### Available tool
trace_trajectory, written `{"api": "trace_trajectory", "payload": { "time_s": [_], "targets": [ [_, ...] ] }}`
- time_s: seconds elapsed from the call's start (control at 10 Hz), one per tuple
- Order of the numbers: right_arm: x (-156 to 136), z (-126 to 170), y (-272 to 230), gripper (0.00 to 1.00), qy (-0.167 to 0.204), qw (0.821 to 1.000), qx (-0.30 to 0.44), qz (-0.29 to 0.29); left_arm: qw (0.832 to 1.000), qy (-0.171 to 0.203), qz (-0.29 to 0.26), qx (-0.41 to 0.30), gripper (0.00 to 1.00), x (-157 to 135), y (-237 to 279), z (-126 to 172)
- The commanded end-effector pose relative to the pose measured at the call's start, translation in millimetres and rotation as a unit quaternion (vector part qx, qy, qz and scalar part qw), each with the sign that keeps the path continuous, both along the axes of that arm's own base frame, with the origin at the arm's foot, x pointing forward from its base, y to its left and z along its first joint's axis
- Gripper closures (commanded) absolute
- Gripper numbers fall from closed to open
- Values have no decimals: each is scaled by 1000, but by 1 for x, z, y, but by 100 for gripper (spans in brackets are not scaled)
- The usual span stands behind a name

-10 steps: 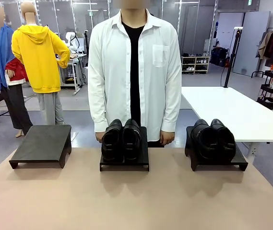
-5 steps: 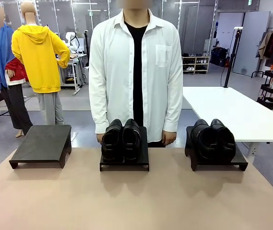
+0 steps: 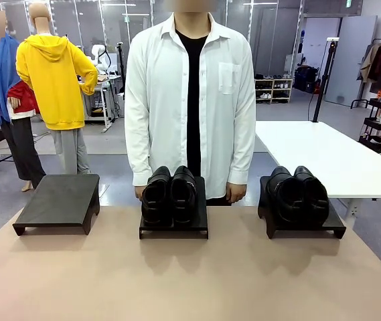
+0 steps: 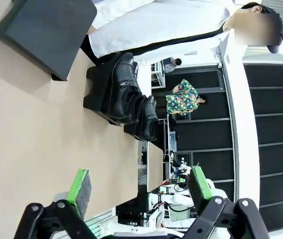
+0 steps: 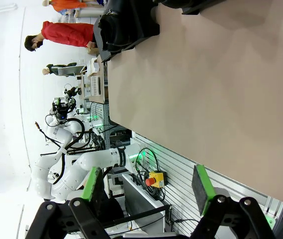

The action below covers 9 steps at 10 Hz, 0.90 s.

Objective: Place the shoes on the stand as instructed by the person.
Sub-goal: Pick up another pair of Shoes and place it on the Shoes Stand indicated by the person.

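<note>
We read no print on the shoes (image 3: 169, 194); both pincers, left (image 4: 139, 187) and right (image 5: 147, 185), gape, holding nothing.

Two pairs of glossy black shoes sit on low dark stands along the table's far edge. The middle pair (image 3: 169, 194), taller at the ankle, stands at twelve o'clock, toes toward the far side, shoes touching side by side. The right pair (image 3: 297, 192) sits at about two o'clock, also side by side, angled slightly. The person (image 3: 190, 100), white shirt over black top, stands directly behind the middle pair, arms hanging down.
</note>
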State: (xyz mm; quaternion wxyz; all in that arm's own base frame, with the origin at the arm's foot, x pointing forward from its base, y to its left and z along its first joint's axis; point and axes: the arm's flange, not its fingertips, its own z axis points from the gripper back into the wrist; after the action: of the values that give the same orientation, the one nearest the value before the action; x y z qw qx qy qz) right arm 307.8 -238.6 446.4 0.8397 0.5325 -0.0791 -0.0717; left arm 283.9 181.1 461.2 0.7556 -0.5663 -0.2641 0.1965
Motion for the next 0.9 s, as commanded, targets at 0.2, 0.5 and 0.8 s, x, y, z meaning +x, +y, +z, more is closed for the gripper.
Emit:
{"api": "trace_trajectory", "payload": {
  "time_s": [0.2,0.5,0.8],
  "targets": [
    [-2,0,0,9,-1,1000,-7,3,1000,-15,-4,-6,0,2,1,2],
    [-2,0,0,9,-1,1000,-7,3,1000,-15,-4,-6,0,2,1,2],
    [-2,0,0,9,-1,1000,-7,3,1000,-15,-4,-6,0,2,1,2]
  ]
}}
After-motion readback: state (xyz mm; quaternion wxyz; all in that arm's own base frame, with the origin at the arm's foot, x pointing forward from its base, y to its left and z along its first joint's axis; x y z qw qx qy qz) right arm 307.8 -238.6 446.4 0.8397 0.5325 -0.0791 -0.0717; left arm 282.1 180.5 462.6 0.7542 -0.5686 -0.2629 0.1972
